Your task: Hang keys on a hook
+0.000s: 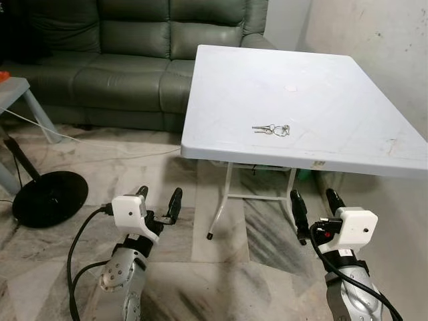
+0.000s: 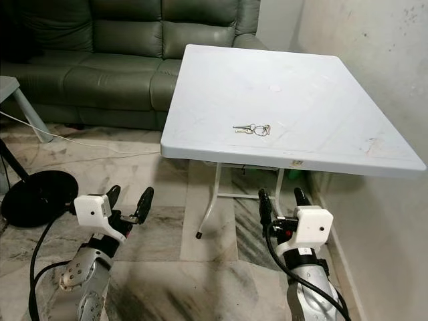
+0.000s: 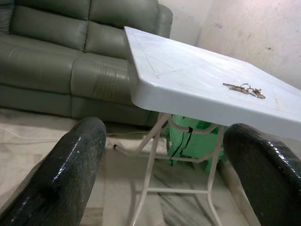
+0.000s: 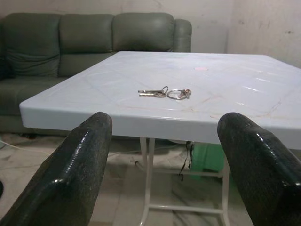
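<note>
Keys (image 1: 271, 129) on table (image 1: 348, 93), beyond right claw (image 1: 314, 202)

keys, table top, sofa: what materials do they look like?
Keys: metal, silvery with glints on the rings.
Table: likely moulded plastic top, matte white with rounded edge and scuffs; thin white legs look like painted metal tube.
Sofa: grey-green leather or faux leather, soft sheen and creases.

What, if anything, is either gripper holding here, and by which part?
Nothing is held. The left gripper and right gripper are both open, low in front of the table; the keys lie untouched on it.
</note>
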{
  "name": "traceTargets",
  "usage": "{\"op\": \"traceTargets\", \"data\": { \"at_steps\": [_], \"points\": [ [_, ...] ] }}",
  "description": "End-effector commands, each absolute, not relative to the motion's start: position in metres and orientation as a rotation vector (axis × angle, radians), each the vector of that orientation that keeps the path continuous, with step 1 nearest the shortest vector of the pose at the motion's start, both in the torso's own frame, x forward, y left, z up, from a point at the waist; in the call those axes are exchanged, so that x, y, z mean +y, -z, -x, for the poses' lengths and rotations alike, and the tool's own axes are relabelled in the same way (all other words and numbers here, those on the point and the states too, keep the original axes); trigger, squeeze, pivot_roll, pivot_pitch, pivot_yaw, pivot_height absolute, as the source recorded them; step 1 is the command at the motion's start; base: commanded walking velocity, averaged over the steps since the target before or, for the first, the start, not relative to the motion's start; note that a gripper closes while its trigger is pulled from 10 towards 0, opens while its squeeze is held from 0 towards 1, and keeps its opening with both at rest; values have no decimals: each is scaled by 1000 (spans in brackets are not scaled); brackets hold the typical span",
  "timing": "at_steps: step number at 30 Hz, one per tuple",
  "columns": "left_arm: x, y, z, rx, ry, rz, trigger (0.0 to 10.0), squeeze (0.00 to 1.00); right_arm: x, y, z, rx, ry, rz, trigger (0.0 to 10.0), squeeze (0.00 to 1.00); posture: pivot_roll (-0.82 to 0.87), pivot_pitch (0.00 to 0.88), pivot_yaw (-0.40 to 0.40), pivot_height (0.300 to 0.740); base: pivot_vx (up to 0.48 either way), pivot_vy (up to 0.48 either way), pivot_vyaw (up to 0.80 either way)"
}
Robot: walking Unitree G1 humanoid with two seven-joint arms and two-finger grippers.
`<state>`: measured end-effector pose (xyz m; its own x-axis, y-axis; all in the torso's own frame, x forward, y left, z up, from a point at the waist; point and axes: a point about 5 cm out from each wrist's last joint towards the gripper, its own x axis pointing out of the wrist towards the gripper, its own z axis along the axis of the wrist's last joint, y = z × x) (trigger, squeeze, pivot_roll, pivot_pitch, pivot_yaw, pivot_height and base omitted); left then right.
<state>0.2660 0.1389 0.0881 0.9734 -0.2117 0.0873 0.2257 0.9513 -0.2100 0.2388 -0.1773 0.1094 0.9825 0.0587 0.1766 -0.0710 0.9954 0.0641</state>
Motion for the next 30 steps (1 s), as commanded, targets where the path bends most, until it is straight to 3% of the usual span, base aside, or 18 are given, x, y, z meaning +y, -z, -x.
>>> {"op": "traceTargets", "data": {
  "at_steps": [1,18,30],
  "points": [
    [137,-93,-268,-67,226,218,10000,0,-178,-116,-239,-194,-63,-76,10000,0,3,70,-61,740,0,0,0],
    [133,-95,-269,-61,240,194,10000,0,-176,-117,-243,-187,-70,-86,10000,0,9,54,-62,740,0,0,0],
    [131,-97,-272,-63,252,186,10000,0,-174,-117,-245,-188,-80,-79,10000,0,14,44,-57,740,257,0,0]
  ]
}}
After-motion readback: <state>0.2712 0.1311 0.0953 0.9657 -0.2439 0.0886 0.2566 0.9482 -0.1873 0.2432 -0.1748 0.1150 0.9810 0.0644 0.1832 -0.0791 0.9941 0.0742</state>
